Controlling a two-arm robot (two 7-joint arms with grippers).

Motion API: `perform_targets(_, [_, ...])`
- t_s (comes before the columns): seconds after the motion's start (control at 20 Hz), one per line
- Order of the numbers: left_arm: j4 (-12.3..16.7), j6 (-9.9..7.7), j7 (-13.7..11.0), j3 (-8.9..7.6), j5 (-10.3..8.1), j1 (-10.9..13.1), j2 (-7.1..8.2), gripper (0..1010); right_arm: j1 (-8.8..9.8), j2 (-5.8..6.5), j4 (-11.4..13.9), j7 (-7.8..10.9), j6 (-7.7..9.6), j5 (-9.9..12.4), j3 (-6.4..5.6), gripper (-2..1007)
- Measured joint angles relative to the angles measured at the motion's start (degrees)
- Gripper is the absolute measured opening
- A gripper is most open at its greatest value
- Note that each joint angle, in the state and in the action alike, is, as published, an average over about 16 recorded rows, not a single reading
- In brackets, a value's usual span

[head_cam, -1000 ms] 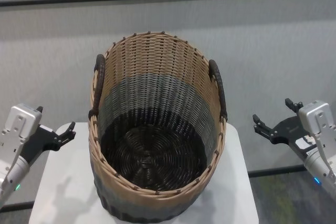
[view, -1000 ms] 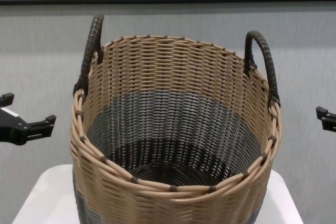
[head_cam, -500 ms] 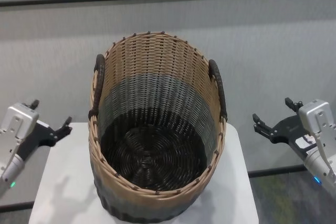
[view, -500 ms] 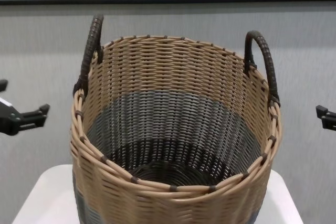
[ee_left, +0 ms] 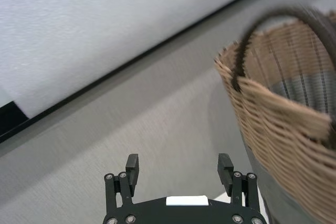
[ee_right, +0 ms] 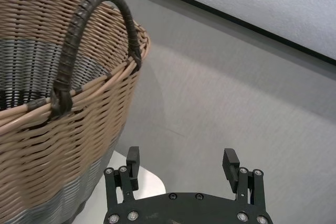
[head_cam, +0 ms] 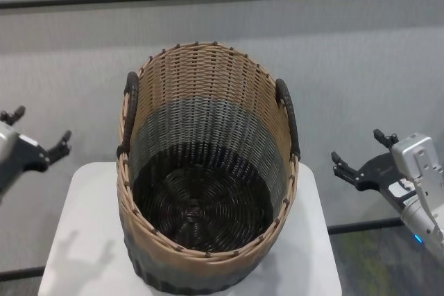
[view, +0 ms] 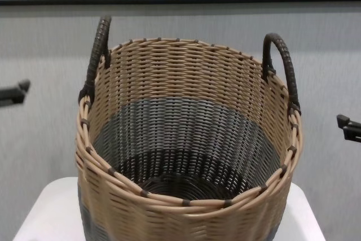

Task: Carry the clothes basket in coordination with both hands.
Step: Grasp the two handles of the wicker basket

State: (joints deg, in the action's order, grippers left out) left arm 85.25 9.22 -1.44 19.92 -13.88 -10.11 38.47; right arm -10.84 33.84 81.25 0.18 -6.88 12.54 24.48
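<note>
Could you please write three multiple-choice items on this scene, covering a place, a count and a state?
1. Where does the clothes basket stand?
A. on the white table
B. on the floor
C. in a gripper

2. How many loop handles does the basket have?
A. one
B. two
C. four

3. How is the right gripper?
A. shut on a handle
B. open, holding nothing
C. inside the basket

Answers: 1 A, its base rests on the tabletop; 2 B, a left handle and a right handle show; 3 B, its fingers stand apart beside the basket, like the left gripper.
</note>
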Motion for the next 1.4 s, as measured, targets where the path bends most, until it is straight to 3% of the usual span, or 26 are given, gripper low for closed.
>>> perform_targets(0.25, [3.9, -3.78, -5.5, -2.93, -6.84, 0.5, 1.37, 1000, 0.07, -0.22, -0.1, 0.39, -0.25, -1.3, -0.18, 1003])
perform_targets(0.55, [8.8, -10.64, -12.6, -6.06, -16.68, 1.0, 2.4, 1000, 0.18, -0.47, -0.2, 0.63, -0.43, -2.8, -0.4, 1003])
perform_targets(0.75, [11.5, -14.54, -16.7, -7.43, -21.66, 1.3, 2.93, 1000, 0.29, -0.66, -0.1, 0.67, -0.41, -3.7, -0.62, 1003])
perform_targets(1.05, [14.8, -17.46, -21.0, -8.1, -25.1, 1.4, 3.48, 1000, 0.49, -1.01, -0.1, 0.74, -0.33, -5.0, -1.05, 1003])
perform_targets(1.4, [17.2, -19.66, -23.3, -6.36, -25.31, 0.5, 3.81, 1000, 0.84, -1.43, -0.1, 0.75, -0.3, -6.3, -1.71, 1003])
